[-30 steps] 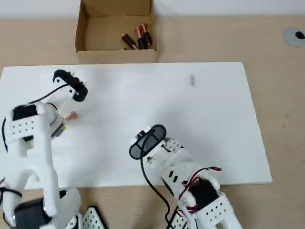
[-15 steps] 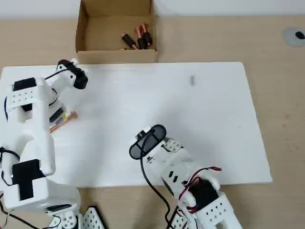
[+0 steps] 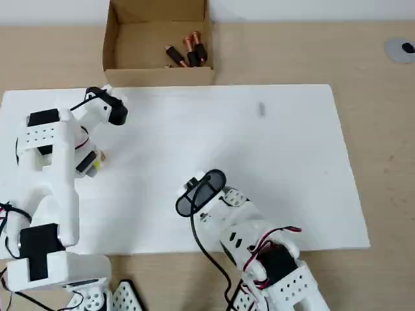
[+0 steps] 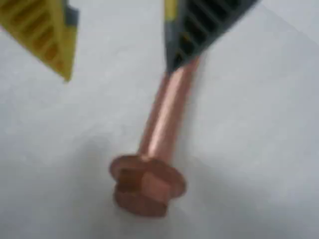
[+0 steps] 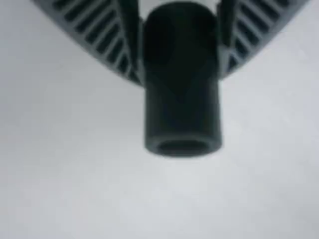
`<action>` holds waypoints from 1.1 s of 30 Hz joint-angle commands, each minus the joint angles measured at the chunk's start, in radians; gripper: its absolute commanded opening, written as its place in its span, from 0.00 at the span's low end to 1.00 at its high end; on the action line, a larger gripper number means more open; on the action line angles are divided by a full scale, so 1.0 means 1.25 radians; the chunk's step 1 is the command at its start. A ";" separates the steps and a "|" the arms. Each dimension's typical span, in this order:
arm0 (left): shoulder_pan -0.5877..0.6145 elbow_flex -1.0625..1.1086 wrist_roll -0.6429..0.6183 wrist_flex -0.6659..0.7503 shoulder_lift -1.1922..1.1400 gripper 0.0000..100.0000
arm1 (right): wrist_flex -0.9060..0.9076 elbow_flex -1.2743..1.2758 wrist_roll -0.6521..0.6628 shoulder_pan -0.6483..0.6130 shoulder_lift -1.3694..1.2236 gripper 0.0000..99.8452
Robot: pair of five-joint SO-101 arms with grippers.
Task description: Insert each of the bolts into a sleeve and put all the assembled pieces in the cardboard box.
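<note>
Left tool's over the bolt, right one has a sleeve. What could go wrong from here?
1. The left tool is open with the bolt lying off to one side of its gap; closing may push or roll it across the white mat.
2. The right tool grips the sleeve near one end; insertion pressure might tilt it.

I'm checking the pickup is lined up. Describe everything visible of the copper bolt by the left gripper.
The bolt looks like copper-coloured metal: smooth round shank, flanged hex head. It lies flat on the white sheet, unsleeved. Its shank end runs under one finger of the open left gripper; contact is unclear.
</note>
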State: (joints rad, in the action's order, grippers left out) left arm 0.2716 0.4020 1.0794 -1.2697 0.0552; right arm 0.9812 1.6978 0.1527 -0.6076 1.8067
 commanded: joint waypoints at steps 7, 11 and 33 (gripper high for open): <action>-0.012 0.059 0.004 0.131 0.033 0.14 | -0.014 -0.006 0.005 -0.008 0.035 0.01; -0.016 0.070 0.004 0.149 0.033 0.14 | -0.014 -0.006 0.023 -0.008 0.035 0.01; -0.042 0.070 0.064 0.250 -0.126 0.14 | 0.002 -0.006 0.026 -0.009 0.041 0.01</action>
State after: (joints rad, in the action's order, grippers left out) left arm 0.2470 0.4833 1.1423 -0.9705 -0.0644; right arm 0.9812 1.6978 0.1772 -0.6076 1.8067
